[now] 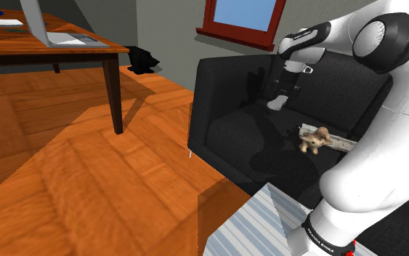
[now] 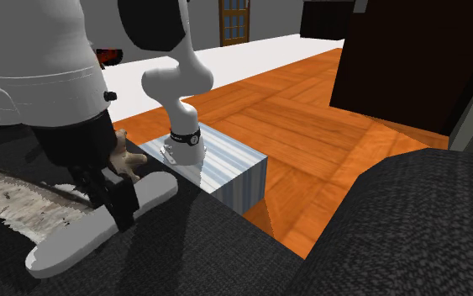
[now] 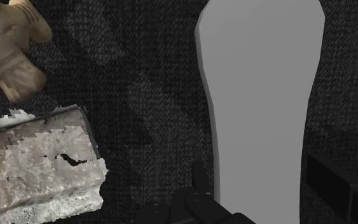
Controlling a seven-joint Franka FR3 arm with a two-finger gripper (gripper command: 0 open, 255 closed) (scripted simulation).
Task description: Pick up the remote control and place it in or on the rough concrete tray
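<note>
The remote control (image 3: 260,95) is a long, plain pale-grey slab, and my gripper (image 3: 263,184) is shut around its middle, one black finger on each side. In the second exterior view the remote (image 2: 75,240) sticks out both ways from the gripper (image 2: 121,206) over the black sofa seat. The rough grey concrete tray (image 3: 37,165) lies on the seat beside the remote, a short gap away. In the shoulder view the gripper (image 1: 281,93) hangs above the seat with the remote's pale end (image 1: 277,104) under it, and the tray (image 1: 337,140) is to its right.
A tan stuffed dog (image 1: 315,138) sits at the tray's edge, also seen as the toy (image 2: 125,160) behind the gripper. The sofa backrest (image 1: 232,73) rises behind the gripper. A wooden table (image 1: 65,51) stands at the shoulder view's left, and the striped stand (image 2: 218,164) is close to the sofa.
</note>
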